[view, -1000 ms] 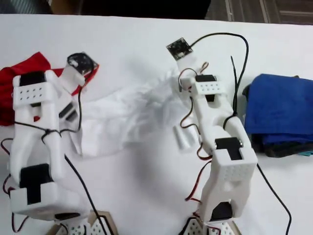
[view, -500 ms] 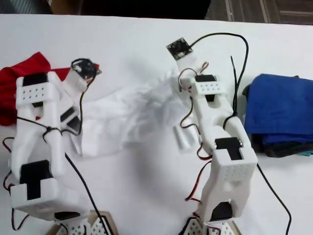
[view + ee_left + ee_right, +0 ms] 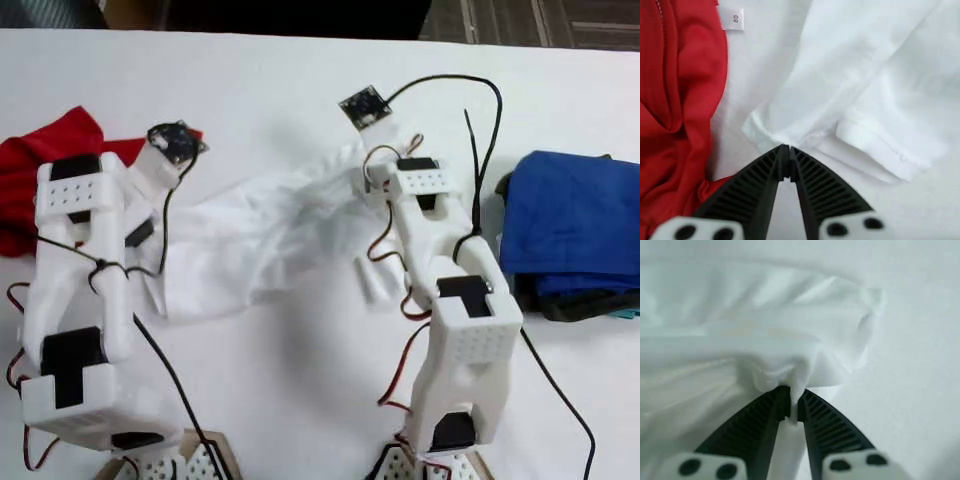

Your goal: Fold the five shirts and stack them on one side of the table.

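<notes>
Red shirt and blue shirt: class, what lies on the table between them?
In the high view, a crumpled white shirt lies between the red shirt and the folded blue shirt, with the right arm over its blue-side end.

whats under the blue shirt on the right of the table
A dark layer pokes out beneath the blue shirt, plus a teal sliver by the picture's edge. The blue shirt covers the rest, so how many pieces lie below cannot be told.
</notes>
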Available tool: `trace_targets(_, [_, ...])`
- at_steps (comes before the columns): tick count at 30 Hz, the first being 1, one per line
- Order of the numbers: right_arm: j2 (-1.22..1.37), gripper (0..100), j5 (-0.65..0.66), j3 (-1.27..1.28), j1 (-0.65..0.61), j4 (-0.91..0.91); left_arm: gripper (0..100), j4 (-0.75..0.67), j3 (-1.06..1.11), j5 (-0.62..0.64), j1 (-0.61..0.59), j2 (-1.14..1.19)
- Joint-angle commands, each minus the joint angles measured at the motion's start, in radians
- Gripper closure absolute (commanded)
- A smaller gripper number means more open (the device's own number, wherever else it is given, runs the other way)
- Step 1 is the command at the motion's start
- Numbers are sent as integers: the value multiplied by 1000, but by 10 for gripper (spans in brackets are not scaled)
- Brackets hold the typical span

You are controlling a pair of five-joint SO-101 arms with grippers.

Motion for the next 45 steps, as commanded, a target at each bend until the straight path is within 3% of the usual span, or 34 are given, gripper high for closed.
trace_targets(1, [-5,978,-6,-31,-8,-16,976,-2,-10,-5,-11,-8])
trace_targets(7, [-5,978,-6,-31,-8,-18,963,26,-10,-5,-11,-12])
trace_targets(10, [-5,978,-6,-31,-8,-18,856,130,-7,-12,-8,-14])
trace_targets(13, [-5,978,-6,-31,-8,-19,789,118,2,-31,-21,-5])
trace_targets(17, [-5,978,-6,-31,-5,-21,807,17,1,-26,-31,-5])
trace_targets(32, [-2,978,-6,-31,-7,-22,813,-60,1,-25,-28,141])
trace_targets(35, [-1,978,-6,-31,-7,-22,845,-54,-2,-25,-29,127])
trace_targets(39, [1,978,-5,-31,-7,-22,982,-43,-41,-25,-48,97])
trace_targets(45, [2,978,-5,-31,-7,-22,975,75,-162,-25,-49,89])
